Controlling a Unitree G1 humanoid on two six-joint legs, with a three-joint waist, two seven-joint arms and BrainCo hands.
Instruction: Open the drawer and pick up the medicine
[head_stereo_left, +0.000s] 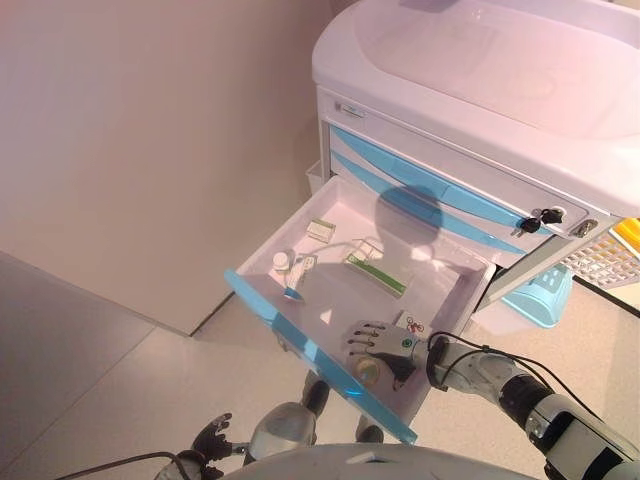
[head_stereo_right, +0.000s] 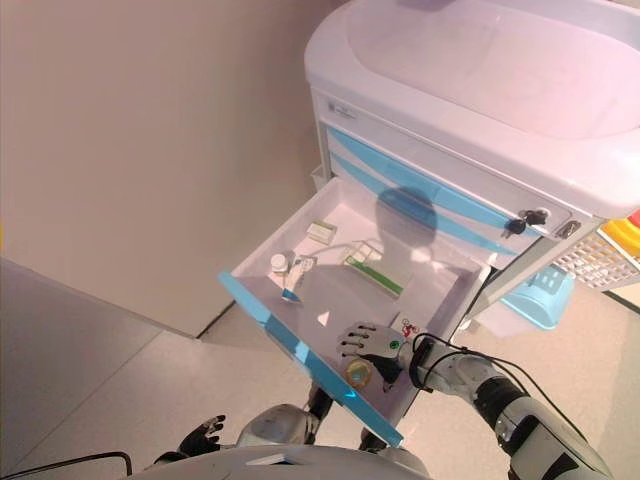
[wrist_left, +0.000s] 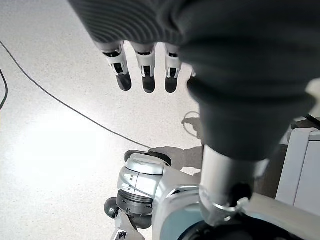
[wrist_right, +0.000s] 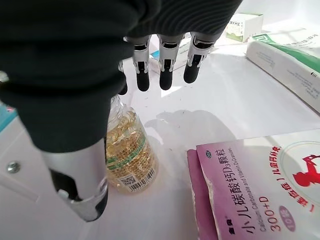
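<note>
your right hand hangs inside the open drawer with fingers straight and relaxed, holding nothing. the clear bottle of yellow capsules stands on the drawer floor just under the hand, thumb alongside it. beside the bottle sits a purple medicine box; a green-and-white box lies farther back in the drawer. your left hand hangs loose above the floor, away from the drawer.
</note>
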